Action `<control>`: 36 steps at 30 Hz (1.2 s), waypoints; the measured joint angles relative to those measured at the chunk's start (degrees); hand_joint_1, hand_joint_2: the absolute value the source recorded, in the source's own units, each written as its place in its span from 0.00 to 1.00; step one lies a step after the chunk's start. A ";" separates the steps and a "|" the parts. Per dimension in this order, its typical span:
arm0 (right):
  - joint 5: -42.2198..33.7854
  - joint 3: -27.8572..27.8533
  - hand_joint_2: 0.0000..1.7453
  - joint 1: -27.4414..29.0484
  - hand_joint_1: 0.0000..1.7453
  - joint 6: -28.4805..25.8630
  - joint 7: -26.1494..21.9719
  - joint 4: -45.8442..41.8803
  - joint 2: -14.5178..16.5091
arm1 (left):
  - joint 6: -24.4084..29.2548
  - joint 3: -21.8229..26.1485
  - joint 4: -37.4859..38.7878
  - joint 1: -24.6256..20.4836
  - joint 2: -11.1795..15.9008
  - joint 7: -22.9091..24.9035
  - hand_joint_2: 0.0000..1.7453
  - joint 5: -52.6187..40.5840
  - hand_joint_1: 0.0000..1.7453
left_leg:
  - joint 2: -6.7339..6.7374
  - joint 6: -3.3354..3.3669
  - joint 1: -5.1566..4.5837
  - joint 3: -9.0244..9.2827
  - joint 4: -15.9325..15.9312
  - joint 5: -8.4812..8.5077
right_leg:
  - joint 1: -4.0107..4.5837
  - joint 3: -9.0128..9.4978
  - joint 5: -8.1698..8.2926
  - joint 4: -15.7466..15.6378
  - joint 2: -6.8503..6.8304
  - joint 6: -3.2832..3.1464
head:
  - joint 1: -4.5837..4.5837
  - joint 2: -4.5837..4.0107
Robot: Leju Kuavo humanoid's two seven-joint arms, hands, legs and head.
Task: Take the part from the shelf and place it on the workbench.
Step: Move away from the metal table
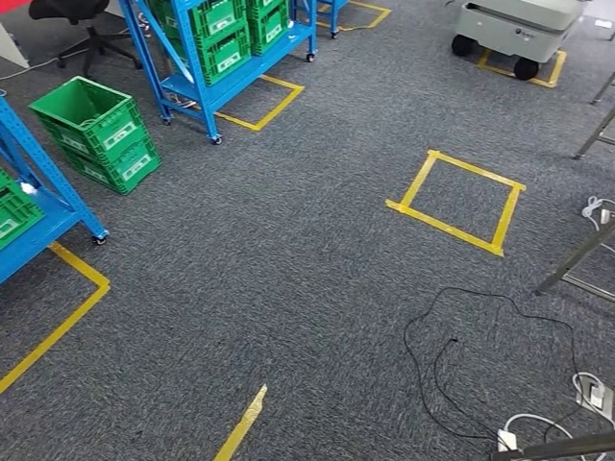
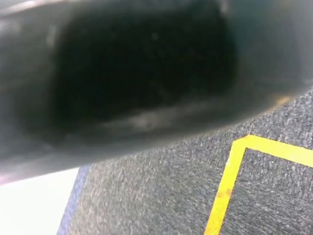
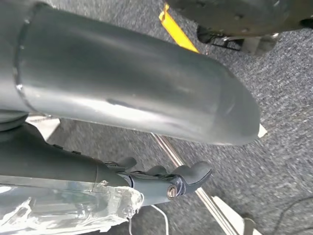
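Looking ahead: grey carpet floor with a yellow tape square stuck on it
Shelf: blue metal rack on castors stands at the far side, loaded with green plastic crates
Floor crates: two more green slatted crates stacked just beside a second blue rack
Cable: thin black cord looped on the carpet near a white power strip
Left hand: a dark blurred mass close to the lens; whether its fingers are clenched or released cannot be told
Right hand: thick grey thumb above, dark fingers stretched out
Part: none seen at those fingers; the clear, crinkled plastic is wrapping on the hand itself
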 joint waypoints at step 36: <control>2.29 -1.32 0.00 -1.04 0.00 0.50 -1.67 1.63 0.02 | 0.01 -2.12 0.06 0.82 -0.03 1.63 0.00 3.16 0.00 | -4.09 -1.07 0.00 0.51 0.29 -0.58 | -0.26 6.06 7.79 -15.29 4.40 -1.06 | 0.22 0.00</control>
